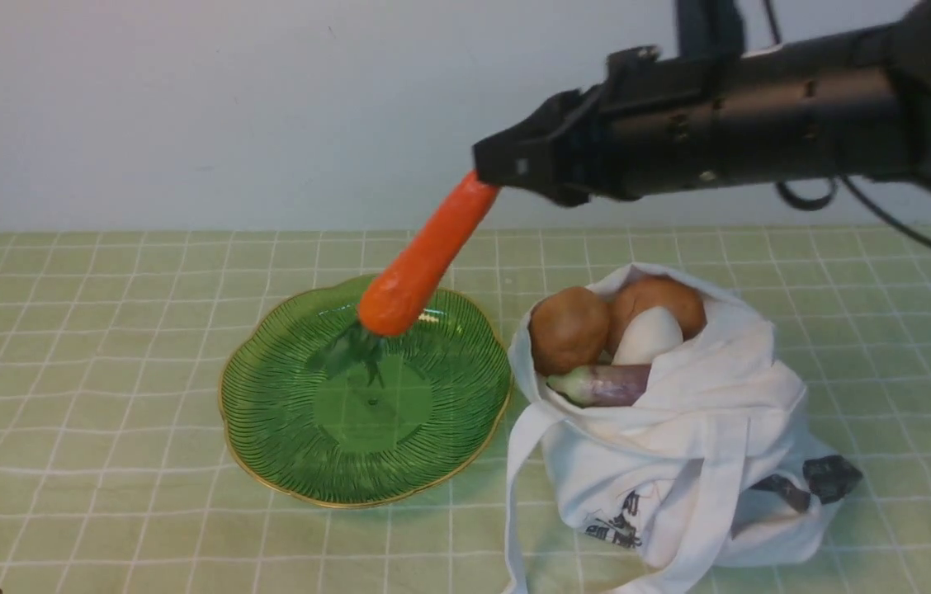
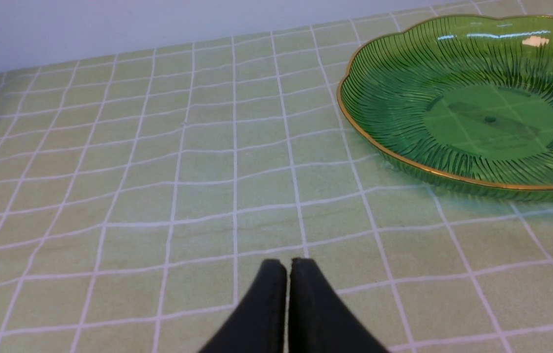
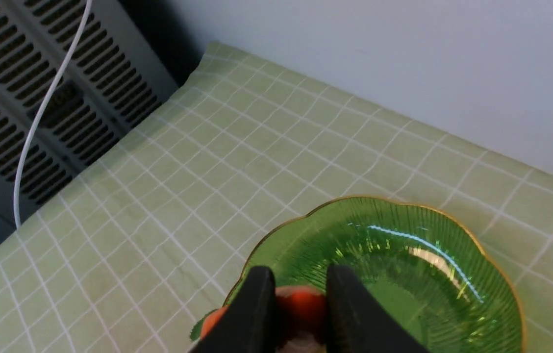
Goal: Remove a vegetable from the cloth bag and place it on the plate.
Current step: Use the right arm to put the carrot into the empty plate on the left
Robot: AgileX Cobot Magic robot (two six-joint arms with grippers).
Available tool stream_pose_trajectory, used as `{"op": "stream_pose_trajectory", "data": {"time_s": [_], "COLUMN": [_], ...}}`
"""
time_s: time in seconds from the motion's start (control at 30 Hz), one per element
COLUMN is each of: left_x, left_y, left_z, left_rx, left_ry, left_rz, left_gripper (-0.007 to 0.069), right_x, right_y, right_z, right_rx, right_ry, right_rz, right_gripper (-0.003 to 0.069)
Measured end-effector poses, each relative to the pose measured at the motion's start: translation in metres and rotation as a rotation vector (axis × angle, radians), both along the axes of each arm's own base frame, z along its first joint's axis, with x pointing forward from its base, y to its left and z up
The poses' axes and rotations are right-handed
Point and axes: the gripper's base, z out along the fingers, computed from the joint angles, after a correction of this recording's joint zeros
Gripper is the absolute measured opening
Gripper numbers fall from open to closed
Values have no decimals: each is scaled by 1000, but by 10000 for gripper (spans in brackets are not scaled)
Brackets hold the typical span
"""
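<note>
My right gripper is shut on the thin end of the orange carrot, which hangs slanted in the air above the green ribbed plate, leafy thick end lowest. From the right wrist, the carrot sits between the two black fingers over the plate. The white cloth bag lies right of the plate, mouth open. In the left wrist view my left gripper is shut and holds nothing, low over the tablecloth, the plate ahead of it.
Two brown potatoes, a white vegetable and a pale purple eggplant show in the bag's mouth. A bag strap trails toward the table's front edge. A vented grey unit with a white cable stands beyond the table's edge.
</note>
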Motion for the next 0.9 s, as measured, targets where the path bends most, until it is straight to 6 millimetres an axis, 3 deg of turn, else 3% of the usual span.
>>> {"op": "stream_pose_trajectory", "data": {"time_s": [0.23, 0.5, 0.7, 0.9], "left_x": [0, 0, 0, 0], "left_y": [0, 0, 0, 0], "left_z": [0, 0, 0, 0], "left_rx": [0, 0, 0, 0], "left_ry": [0, 0, 0, 0], "left_rz": [0, 0, 0, 0], "left_gripper": [-5, -5, -5, -5], "right_x": [29, 42, 45, 47], "right_y": [38, 49, 50, 50], "right_z": [-36, -75, -83, -81], "right_rx": [-31, -74, -83, -78], "right_ry": [51, 120, 132, 119], "right_rz": [33, 31, 26, 5], "right_gripper": [112, 151, 311, 426]}}
